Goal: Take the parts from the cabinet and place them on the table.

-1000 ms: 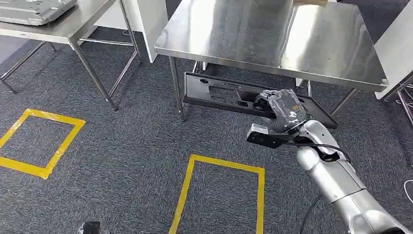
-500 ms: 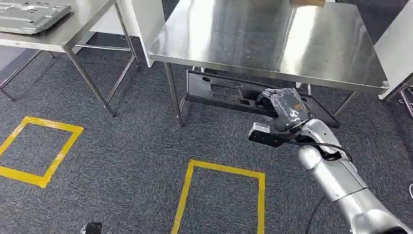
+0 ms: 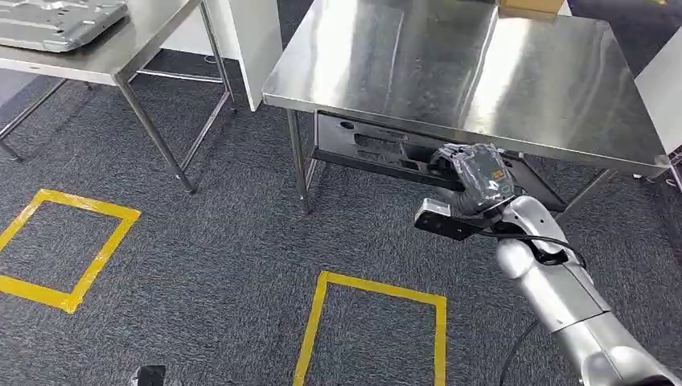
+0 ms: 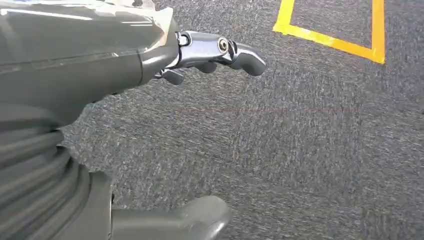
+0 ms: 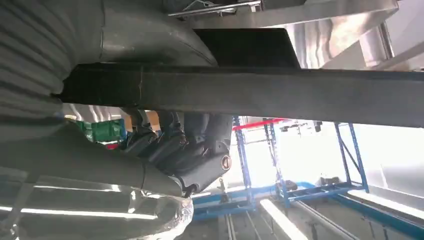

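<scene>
A flat black panel part point(image 3: 378, 149) with cut-outs hangs level, partly under the front edge of the steel table point(image 3: 482, 72). My right hand point(image 3: 474, 178) grips the panel's near edge, fingers curled over it. In the right wrist view the same black panel point(image 5: 280, 92) runs as a dark bar across the picture, with my right hand's fingers point(image 5: 170, 145) wrapped around it. My left hand point(image 4: 210, 55) hangs over the grey carpet with its fingers apart and nothing in it.
A second steel table point(image 3: 121, 48) at the far left carries a grey metal part point(image 3: 56, 16). Yellow tape squares point(image 3: 370, 322) mark the carpet in front of me and to the left. A white pillar point(image 3: 257, 40) stands between the two tables.
The whole view has shifted as I move; the steel table now covers more of the black panel. My right hand keeps its grip on the panel.
</scene>
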Motion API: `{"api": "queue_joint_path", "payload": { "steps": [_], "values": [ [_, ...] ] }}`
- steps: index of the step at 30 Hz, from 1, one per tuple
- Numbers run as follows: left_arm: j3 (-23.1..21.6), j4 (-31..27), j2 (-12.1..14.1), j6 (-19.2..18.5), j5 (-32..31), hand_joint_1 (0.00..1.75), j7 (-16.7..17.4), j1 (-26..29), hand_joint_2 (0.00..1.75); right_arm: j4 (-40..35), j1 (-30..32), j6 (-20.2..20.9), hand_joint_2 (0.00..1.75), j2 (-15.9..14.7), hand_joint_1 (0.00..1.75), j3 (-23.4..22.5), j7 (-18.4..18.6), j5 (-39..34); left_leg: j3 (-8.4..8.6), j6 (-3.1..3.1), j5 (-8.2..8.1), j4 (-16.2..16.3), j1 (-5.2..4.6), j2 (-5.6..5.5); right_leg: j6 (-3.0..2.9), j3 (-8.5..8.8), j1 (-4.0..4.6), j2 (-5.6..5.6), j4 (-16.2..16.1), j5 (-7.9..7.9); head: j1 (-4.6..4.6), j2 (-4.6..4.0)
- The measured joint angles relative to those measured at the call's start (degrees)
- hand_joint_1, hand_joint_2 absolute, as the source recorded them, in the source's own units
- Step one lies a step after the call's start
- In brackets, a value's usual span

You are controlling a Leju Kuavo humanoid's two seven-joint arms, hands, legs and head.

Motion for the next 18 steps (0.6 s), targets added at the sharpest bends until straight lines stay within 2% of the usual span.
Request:
{"api": "queue_joint_path", "payload": {
  "steps": [1,2,3,5,6,7,8,9,11,12,13,14,15,16,17,18],
  "values": [
    [-0.07,0.00,-0.04,0.00,0.00,0.00,0.00,0.02,1.75,0.00,-0.06,-0.02,1.75,-0.04,1.47,-0.04,0.00,0.00,0.43,-0.16,-0.46,-0.01,-0.05,-0.04,0.01,1.92,0.06,-0.05,-5.09,2.59,0.07,0.00],
    [-0.20,0.02,-0.13,0.00,0.00,0.00,0.00,0.00,1.75,0.04,-0.21,-0.09,1.75,-0.07,1.47,-0.04,0.00,-0.02,0.52,-0.46,-0.85,0.16,-0.35,-0.10,-0.48,3.18,0.47,-0.10,-8.03,3.84,0.29,0.00],
    [-0.26,0.02,-0.11,0.00,0.00,0.00,0.02,-0.01,1.75,0.04,-0.24,-0.17,1.75,-0.11,1.47,-0.07,0.00,0.00,0.59,-0.76,-1.33,0.33,-0.60,-0.25,-1.15,3.40,0.76,-0.02,-8.17,3.77,0.22,0.00],
    [-0.26,0.02,-0.09,0.00,0.00,0.00,0.02,0.01,1.75,0.04,-0.12,-0.20,1.75,-0.11,1.47,-0.09,0.07,0.00,0.62,-1.20,-1.65,0.23,-0.39,-0.21,-1.79,3.30,0.78,-0.03,-8.01,3.34,0.09,0.00],
    [-0.26,0.02,-0.07,0.00,0.00,0.00,0.02,-0.05,1.75,0.04,-0.13,-0.20,1.75,-0.11,1.47,-0.09,0.07,0.00,0.68,-1.55,-1.90,0.25,-0.35,-0.20,-2.13,3.34,0.55,-0.02,-8.21,3.35,0.07,0.00],
    [-0.26,-0.04,0.13,-0.02,0.02,0.00,0.06,-0.13,1.75,-0.04,-0.12,-0.22,1.75,-0.04,1.47,-0.13,0.07,0.04,0.21,-1.90,-2.54,0.72,-0.07,-0.12,-2.52,3.93,-0.30,0.03,-8.53,3.33,0.17,0.00],
    [-0.35,-0.04,-0.07,-0.02,-0.04,0.00,0.04,-0.15,1.75,-0.04,-0.21,-0.31,1.75,0.00,1.47,-0.15,0.07,0.18,-0.32,-2.41,-3.22,2.58,-0.08,0.10,-3.12,4.33,-0.20,0.01,-8.60,2.97,-0.07,0.00],
    [-0.42,-0.04,-0.02,-0.02,-0.11,0.00,0.07,-0.26,1.75,-0.04,-0.25,-0.55,1.75,0.02,1.47,-0.20,0.13,0.55,-2.46,-2.84,-4.94,6.69,0.21,0.16,-3.64,4.71,-0.22,-0.05,-8.60,2.61,-0.24,0.00],
    [-0.44,-0.02,0.04,-0.04,0.09,0.00,0.15,-0.06,1.75,-0.02,-0.19,-0.89,1.75,0.07,1.47,-0.15,0.28,1.66,-7.92,-3.64,-8.14,15.76,0.69,0.37,-4.05,5.26,-0.22,-0.07,-8.57,2.23,-0.22,0.00],
    [-0.44,-0.02,0.04,-0.22,0.11,0.00,0.15,0.04,1.75,-0.02,-0.03,-1.20,1.75,0.07,1.47,-0.15,0.28,1.81,-10.01,-3.87,-8.29,18.33,0.89,0.52,-3.90,5.52,-0.23,-0.02,-8.56,1.95,-0.22,0.00],
    [-0.44,-0.02,0.04,-0.28,0.24,0.00,0.13,0.06,1.75,-0.02,0.18,-1.57,1.75,0.09,1.47,-0.15,0.46,2.01,-10.85,-4.02,-6.88,18.18,1.12,0.63,-3.79,5.90,-0.30,0.06,-8.55,1.60,-0.20,0.00],
    [-0.44,-0.02,0.04,-0.24,0.35,0.00,0.02,0.05,1.75,-0.02,0.36,-1.90,1.75,0.11,1.47,-0.20,0.63,2.01,-10.07,-4.16,-3.54,14.71,1.34,0.78,-3.48,6.49,-0.42,0.16,-8.50,1.11,-0.20,0.00],
    [-0.44,-0.02,0.07,-0.06,0.35,0.00,-0.15,0.06,1.75,-0.02,0.45,-2.19,1.75,0.15,1.47,-0.28,0.85,1.95,-8.10,-4.13,0.07,9.40,1.47,0.79,-3.19,7.14,-0.56,0.20,-8.47,0.64,-0.22,0.00],
    [-0.46,-0.02,0.07,0.04,0.35,0.00,-0.22,0.06,1.75,-0.02,0.44,-2.51,1.75,0.26,1.47,-0.37,1.07,1.79,-6.37,-4.10,2.64,5.09,1.56,0.80,-2.89,7.61,-0.60,0.22,-8.47,0.27,-0.20,0.00],
    [-0.46,0.00,0.02,0.20,0.37,0.00,-0.22,0.07,1.75,0.00,0.39,-2.73,1.75,0.37,1.47,-0.46,1.25,1.66,-5.35,-3.98,3.47,2.28,1.58,0.78,-2.59,7.80,-0.52,0.23,-8.48,-0.02,-0.22,0.00],
    [-0.46,0.00,0.02,0.26,0.53,0.00,-0.26,0.05,1.75,0.00,0.26,-2.78,1.75,0.37,1.47,-0.65,1.33,1.64,-4.15,-3.67,2.79,1.24,1.19,0.62,-2.10,7.62,0.14,0.37,-8.22,-0.37,-0.18,0.00]
  ]
}}
